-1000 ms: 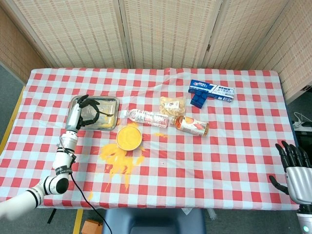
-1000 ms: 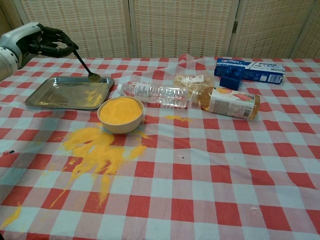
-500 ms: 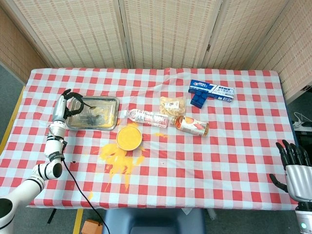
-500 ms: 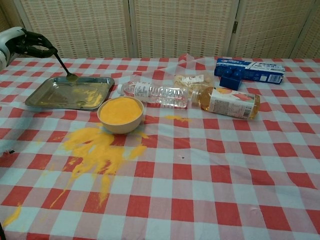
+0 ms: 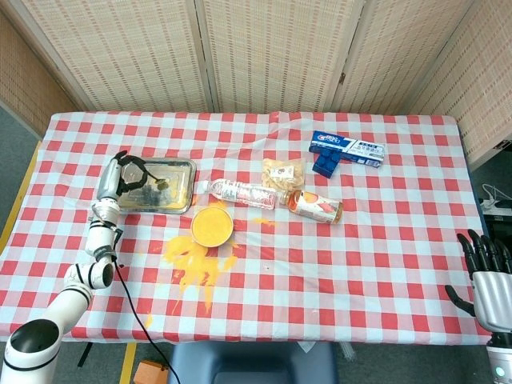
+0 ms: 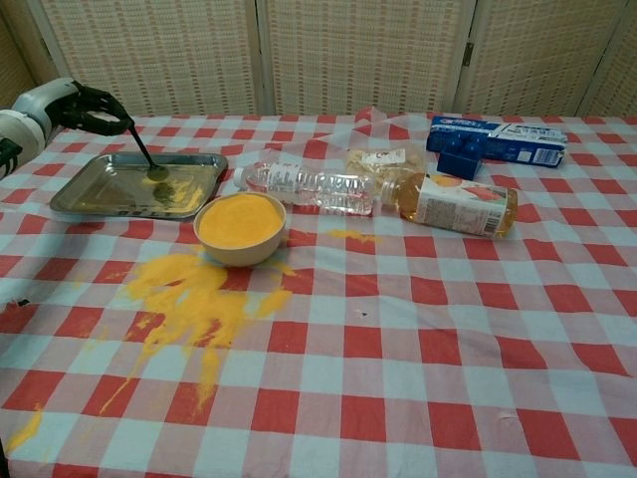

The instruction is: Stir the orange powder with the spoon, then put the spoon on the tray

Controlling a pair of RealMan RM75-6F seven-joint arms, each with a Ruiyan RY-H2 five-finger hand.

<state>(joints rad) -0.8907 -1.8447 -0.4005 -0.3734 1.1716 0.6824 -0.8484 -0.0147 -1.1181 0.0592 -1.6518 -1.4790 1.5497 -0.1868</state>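
Observation:
My left hand [image 5: 122,174] [image 6: 84,104] hovers at the left end of the steel tray [image 5: 182,200] [image 6: 80,195] and pinches a dark spoon [image 5: 157,182] [image 6: 146,159]. The spoon slants down, its bowl touching or just above the tray floor. A cream bowl [image 5: 212,226] [image 6: 240,225] full of orange powder stands right of the tray's near corner. Spilled orange powder [image 5: 194,264] [image 6: 189,300] covers the cloth in front of the bowl. My right hand [image 5: 487,277] hangs off the table's right near corner, fingers apart and holding nothing.
A clear water bottle [image 5: 237,193] [image 6: 309,186] and an orange drink bottle [image 5: 317,206] [image 6: 453,203] lie on their sides beyond the bowl. A snack bag [image 5: 283,172] sits behind them. A blue box [image 5: 346,151] [image 6: 496,142] is at the back right.
My left hand swung left with the spoon, then came back right and lower. The spoon's bowl now sits down over the tray's middle. The right hand barely moved.

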